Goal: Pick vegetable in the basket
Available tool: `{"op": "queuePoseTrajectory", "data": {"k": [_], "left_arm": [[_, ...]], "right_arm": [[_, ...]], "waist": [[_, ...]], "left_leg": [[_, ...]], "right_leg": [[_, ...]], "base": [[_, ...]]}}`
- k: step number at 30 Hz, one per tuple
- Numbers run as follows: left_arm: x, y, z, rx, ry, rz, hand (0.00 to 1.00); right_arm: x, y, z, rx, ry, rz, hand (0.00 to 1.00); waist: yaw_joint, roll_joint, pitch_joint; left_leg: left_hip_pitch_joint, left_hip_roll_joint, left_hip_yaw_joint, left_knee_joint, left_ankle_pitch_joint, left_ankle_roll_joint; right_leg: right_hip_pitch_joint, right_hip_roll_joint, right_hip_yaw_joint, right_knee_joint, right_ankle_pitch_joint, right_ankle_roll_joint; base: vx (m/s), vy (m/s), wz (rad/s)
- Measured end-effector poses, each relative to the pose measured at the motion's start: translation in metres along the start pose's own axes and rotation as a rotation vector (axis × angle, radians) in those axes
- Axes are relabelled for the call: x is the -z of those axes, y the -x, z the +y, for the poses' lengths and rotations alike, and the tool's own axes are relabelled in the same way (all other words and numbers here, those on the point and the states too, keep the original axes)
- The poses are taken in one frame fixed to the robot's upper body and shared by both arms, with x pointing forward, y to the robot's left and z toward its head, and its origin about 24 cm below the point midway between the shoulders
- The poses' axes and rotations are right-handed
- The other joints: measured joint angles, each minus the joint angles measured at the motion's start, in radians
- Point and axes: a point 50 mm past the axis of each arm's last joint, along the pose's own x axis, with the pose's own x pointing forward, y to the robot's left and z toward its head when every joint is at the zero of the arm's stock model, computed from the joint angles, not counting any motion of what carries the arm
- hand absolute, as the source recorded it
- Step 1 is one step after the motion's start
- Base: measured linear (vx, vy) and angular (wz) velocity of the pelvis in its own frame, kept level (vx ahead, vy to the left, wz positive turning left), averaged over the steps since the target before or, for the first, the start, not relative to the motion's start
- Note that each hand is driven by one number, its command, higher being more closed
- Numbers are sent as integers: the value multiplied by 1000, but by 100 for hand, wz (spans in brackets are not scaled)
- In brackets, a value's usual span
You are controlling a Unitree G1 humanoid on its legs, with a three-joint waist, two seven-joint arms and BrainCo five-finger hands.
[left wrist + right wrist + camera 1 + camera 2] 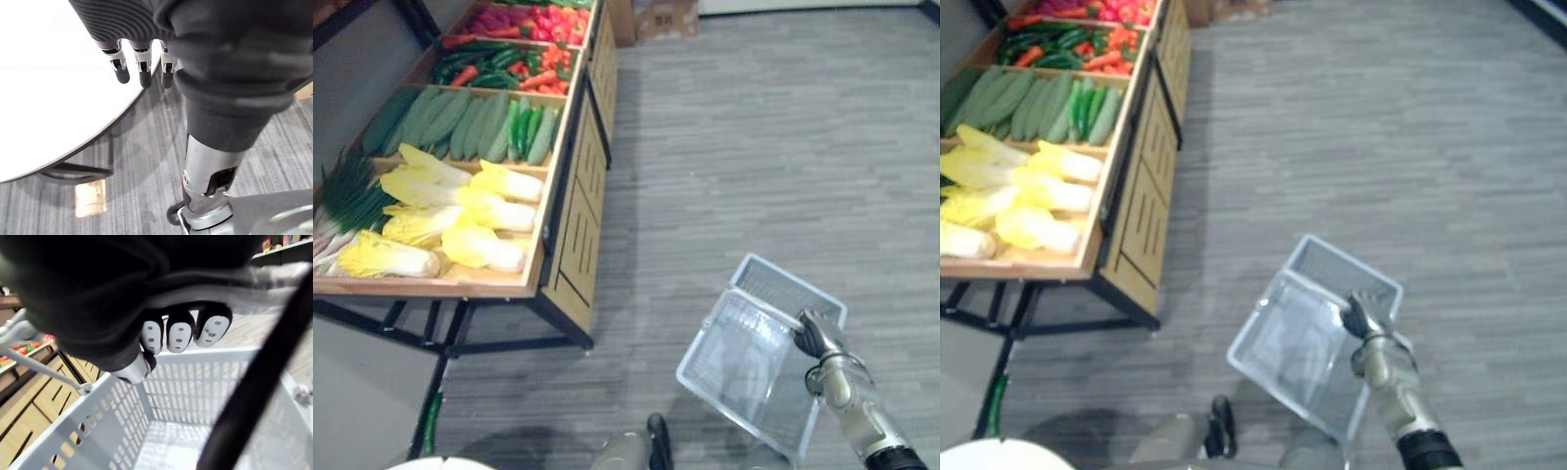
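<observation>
Empty basket (773,284) gripped by right hand (815,338); left hand (142,68) relaxed.
The vegetables (460,211) sit well apart from basket; a long reach may swing it.

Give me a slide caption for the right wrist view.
Right hand grips the empty pale grey perforated plastic basket near a wooden produce stand.

Produce stand (570,230) cut by left edge (green onions (347,191) too); basket (734,364) handle mostly hidden under right hand (817,339).
</observation>
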Motion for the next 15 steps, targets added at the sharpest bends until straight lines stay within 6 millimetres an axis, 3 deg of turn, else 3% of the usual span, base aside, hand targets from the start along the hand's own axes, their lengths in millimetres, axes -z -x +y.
{"op": "queuePoseTrajectory", "data": {"k": [2, 4, 6, 7, 9, 10, 12, 13, 14, 15], "left_arm": [[-7, -2, 2, -5, 2, -14, 0], [-9, -2, 3, -7, 12, -17, 0], [-12, -2, 2, -6, 28, -25, 0], [-12, -2, 2, -6, 28, -25, 0], [-10, -2, 2, -8, 27, -18, 0], [-7, -1, 2, -9, 29, -10, 0], [2, -2, 7, -25, 49, 22, 0], [0, -2, 5, -21, 56, 22, 0], [-2, 1, -6, 6, 72, 24, 0], [-3, 3, -15, 18, 87, 31, 0]], "right_arm": [[8, 7, 5, -18, 8, 32, 100], [9, 6, 3, -11, 9, 47, 100], [16, 3, -5, 24, 1, 83, 100], [17, 3, -7, 34, -1, 89, 100], [20, 0, -14, 61, -7, 103, 100], [20, 0, -14, 61, -8, 103, 100], [21, 2, -10, 52, -11, 111, 100], [23, 2, -11, 51, -9, 121, 100], [31, 6, -9, 38, 2, 146, 100], [36, 8, -7, 24, 9, 168, 100]], "waist": [[-1, -6, 0], [-1, -1, 4], [0, 10, 8], [-1, 13, 8], [6, 3, 9], [7, -2, 7], [1, -21, -1], [2, -9, -1], [-5, 32, -18], [1, 86, -46]], "left_leg": [[98, -3, -52, -48, 0, 1], [131, 5, -75, -64, 0, 0], [150, 28, -87, -65, -3, -5], [150, 34, -95, -65, -8, -13], [166, 58, -111, -75, -50, -79], [176, 62, -123, -82, -60, -95], [203, 86, -171, -92, -127, -163], [205, 105, -183, -86, -142, -177], [197, 163, -219, -83, -166, -182], [193, 209, -260, -63, -142, -185]], "right_leg": [[-43, 13, -116, -3, -109, -65], [-65, 18, -191, -125, -149, -59], [-73, 58, -227, -467, -142, -44], [-72, 68, -225, -563, -130, -29], [-76, 89, -169, -869, -83, 11], [-72, 89, -160, -924, -72, 16], [-70, 84, -128, -958, -28, 17], [-79, 95, -131, -924, 23, 15], [-102, 127, -181, -843, 30, 12], [-114, 156, -223, -779, -18, -36]], "base": [[395, 26, 79], [348, -46, 56], [342, -137, 56], [306, -202, 56], [332, -280, 43], [357, -384, 37], [347, -485, 52], [322, -533, 70], [335, -472, 64], [431, -552, 68]]}}
